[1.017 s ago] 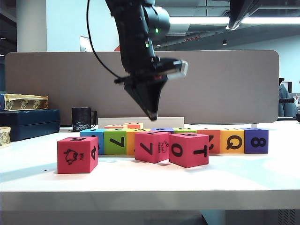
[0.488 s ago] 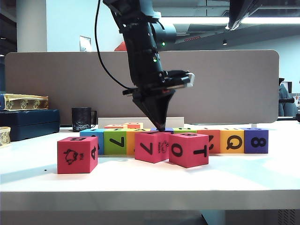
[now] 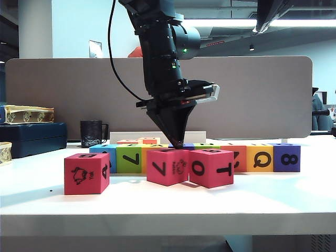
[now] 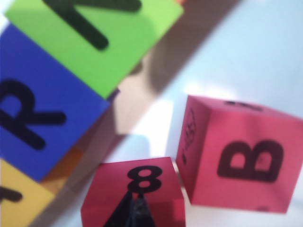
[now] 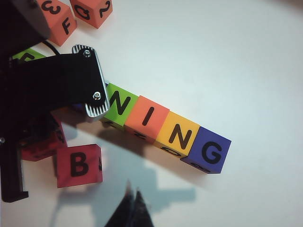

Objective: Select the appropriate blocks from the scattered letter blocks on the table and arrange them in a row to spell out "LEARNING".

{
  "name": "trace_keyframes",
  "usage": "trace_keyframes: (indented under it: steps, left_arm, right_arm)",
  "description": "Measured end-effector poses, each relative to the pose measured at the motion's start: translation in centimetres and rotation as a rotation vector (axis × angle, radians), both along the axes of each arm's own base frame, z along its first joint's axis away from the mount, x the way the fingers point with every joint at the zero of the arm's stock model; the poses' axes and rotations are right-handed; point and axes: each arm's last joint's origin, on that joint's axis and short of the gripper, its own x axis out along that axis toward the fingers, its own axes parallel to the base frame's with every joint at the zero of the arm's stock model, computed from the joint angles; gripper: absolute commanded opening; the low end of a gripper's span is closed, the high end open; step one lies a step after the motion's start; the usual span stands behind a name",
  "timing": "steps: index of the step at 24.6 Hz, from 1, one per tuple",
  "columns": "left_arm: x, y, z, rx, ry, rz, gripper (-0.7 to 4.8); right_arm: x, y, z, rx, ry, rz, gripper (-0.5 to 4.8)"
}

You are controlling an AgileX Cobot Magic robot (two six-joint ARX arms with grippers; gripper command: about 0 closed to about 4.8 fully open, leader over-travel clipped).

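The letter blocks (image 3: 199, 157) stand in a row on the white bench (image 3: 168, 202). Directly under the closed left pincer (image 3: 179, 143) sits a red-pink block (image 4: 137, 189) showing 8; a red-pink B block (image 4: 236, 161) touches it beside.

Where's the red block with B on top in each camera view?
Exterior view: red-pink soft cube topped B, front centre, showing O and T.
Left wrist view, beside the left gripper.
Right wrist view, before the row, beyond the right gripper.
Shared landmark: neighbouring red cube topped 8, under the left gripper.
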Motion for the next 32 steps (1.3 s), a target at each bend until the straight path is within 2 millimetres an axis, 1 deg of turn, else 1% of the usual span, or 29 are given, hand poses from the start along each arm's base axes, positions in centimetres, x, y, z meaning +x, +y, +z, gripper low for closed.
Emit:
trace_keyframes:
  steps: [9,11,14,16,18,20,21,22,24,26,28,29,30,31,32]
  left_arm:
    - [-1.2,0.8,0.0,0.081,0.114,0.024,-0.05]
    - [-1.6,0.7,0.1,0.099,0.132,0.017,-0.05]
    - [-1.8,0.4,0.4,0.093,0.119,0.011,-0.05]
    - [-1.5,0.2,1.1,0.073,0.091,0.011,-0.05]
    - [-1.0,-0.2,3.4,0.029,-0.011,0.018,-0.05]
    - [-0.8,-0.3,4.4,0.018,-0.052,0.024,-0.05]
    - [-0.7,-0.2,5.6,0.007,-0.096,0.033,-0.05]
    - [-0.6,-0.1,6.0,0.001,-0.108,0.036,-0.05]
    - [-0.6,0.8,7.2,-0.01,-0.13,0.054,-0.05]
    - [-0.4,2.7,9.0,-0.024,-0.158,0.094,-0.05]
    - [-0.4,4.2,10.4,-0.043,-0.181,0.132,-0.05]
    - [-0.3,5.8,11.8,-0.065,-0.206,0.175,-0.05]
    - [-0.3,6.7,12.6,-0.077,-0.221,0.198,-0.05]
    - [-0.3,8.5,13.9,-0.093,-0.245,0.242,-0.05]
    - [-0.3,9.0,14.2,-0.096,-0.251,0.256,-0.05]
  right_arm:
    - [0.0,0.0,0.0,0.0,0.0,0.0,-0.02]
    - [0.0,0.0,0.0,0.0,0.0,0.0,-0.02]
    - [0.0,0.0,0.0,0.0,-0.001,0.0,-0.02]
    - [0.0,0.0,0.0,0.003,-0.006,0.0,-0.02]
    - [0.1,0.1,0.1,0.008,-0.016,0.0,-0.02]
    - [0.1,0.1,0.1,0.008,-0.016,0.0,-0.02]
    - [0.1,0.1,0.1,0.008,-0.016,0.0,-0.02]
    - [0.1,0.1,0.1,0.008,-0.016,0.0,-0.02]
    - [0.1,0.1,0.1,0.008,-0.016,-0.001,-0.02]
    - [0.1,0.1,0.1,0.008,-0.017,0.0,-0.02]
    - [0.1,0.1,0.1,0.008,-0.017,-0.001,-0.02]
    - [0.1,0.1,0.1,0.008,-0.017,-0.001,-0.02]
    - [0.1,0.1,0.1,0.008,-0.017,-0.001,-0.02]
    - [0.1,0.0,0.1,-0.004,-0.024,-0.014,-0.02]
    - [0.2,0.0,0.2,-0.009,-0.028,-0.021,-0.02]
